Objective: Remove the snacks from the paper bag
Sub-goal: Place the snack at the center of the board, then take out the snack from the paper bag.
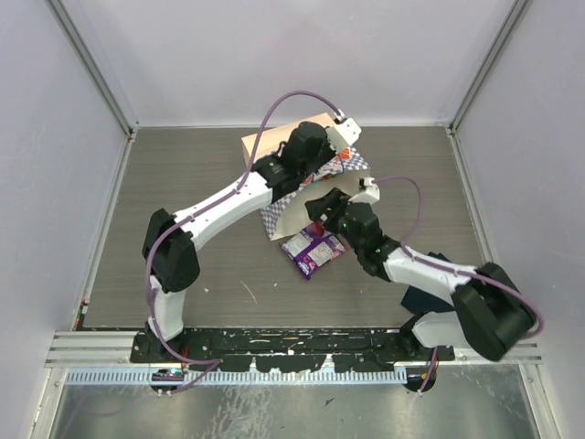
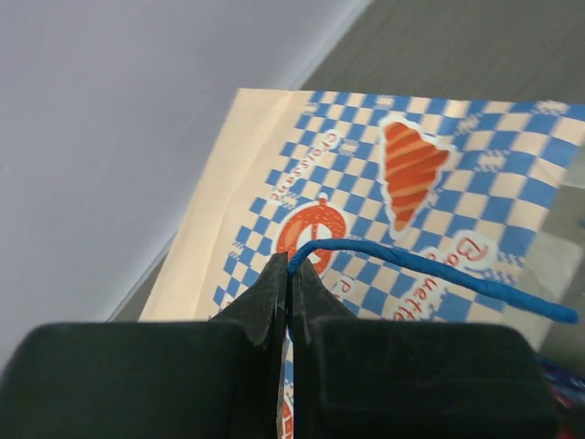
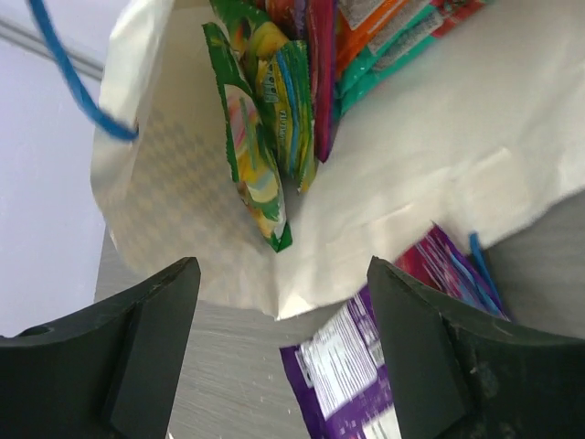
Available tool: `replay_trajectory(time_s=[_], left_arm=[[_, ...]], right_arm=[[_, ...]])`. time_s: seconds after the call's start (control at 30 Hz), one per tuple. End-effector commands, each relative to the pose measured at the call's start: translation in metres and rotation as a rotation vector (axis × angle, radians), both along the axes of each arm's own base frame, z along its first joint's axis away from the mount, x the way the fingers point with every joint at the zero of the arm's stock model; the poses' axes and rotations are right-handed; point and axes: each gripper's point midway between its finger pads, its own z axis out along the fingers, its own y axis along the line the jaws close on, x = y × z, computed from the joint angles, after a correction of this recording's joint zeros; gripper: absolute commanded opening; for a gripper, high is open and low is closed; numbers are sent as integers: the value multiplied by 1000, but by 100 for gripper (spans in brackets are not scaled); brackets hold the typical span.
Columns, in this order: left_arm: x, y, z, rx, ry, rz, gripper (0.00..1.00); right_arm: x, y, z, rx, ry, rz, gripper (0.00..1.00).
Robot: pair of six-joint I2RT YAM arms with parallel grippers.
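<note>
Nearest the arm bases, a dark cloth (image 1: pixel 425 298) lay on the grey table (image 1: pixel 183 183), partly under the right arm. Beyond it, a purple packet (image 1: pixel 313 249) lay flat on the table at the bag's mouth, its white printed side up in the right wrist view (image 3: pixel 366 366). A second purple-pink packet (image 3: pixel 448 265) lay just beside it, at the bag's lip.

The right gripper (image 3: pixel 283 274) hung over that spot with its jaws wide apart and nothing between them, pointing into the mouth of the paper bag (image 3: pixel 411 155).

The bag lay on its side, mouth toward the arms. Inside it, green-yellow packets (image 3: pixel 251 137) stood on edge, with orange and teal packets (image 3: pixel 384 37) stacked deeper in. The exact count could not be read.

Farthest back, the left gripper (image 2: pixel 291 274) had its jaws together, clamped on the blue cord handle (image 2: pixel 430 270) above the bag's checkered face (image 2: pixel 256 155). The cord curved loosely off to the right.
</note>
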Motion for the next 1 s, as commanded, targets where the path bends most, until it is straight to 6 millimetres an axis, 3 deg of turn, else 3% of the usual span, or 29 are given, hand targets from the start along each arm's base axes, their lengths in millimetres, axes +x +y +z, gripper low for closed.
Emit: replay_trajectory(time_s=[0.0,0.1,0.2,0.27,0.37,0.5,0.57,0.67,0.8,0.97], left_arm=[[-46,0,33,-56,193,-247,0],[-63,9,38,-98,240,-308,0],[-92,17,38,-116,334,-435,0],[-112,24,35,-59,377,-505,0],[-123,34,26,30,414,-537,0],[-119,40,18,83,431,-535,0],[-115,41,20,66,422,-532,0],[-104,41,33,14,360,-499,0],[-86,44,65,-102,192,-411,0],[-47,70,89,-240,26,-144,0]], right_arm=[[21,48,35,69,-113,192,80],[32,62,16,69,-85,222,83],[40,72,1,71,-67,230,86],[47,77,-7,68,-62,231,85],[59,87,-17,81,-62,233,82],[75,102,-23,133,-85,236,74],[82,110,-27,154,-94,242,64],[87,112,-29,182,-120,234,43],[89,102,-33,192,-148,185,2],[61,90,-35,240,-132,182,1]])
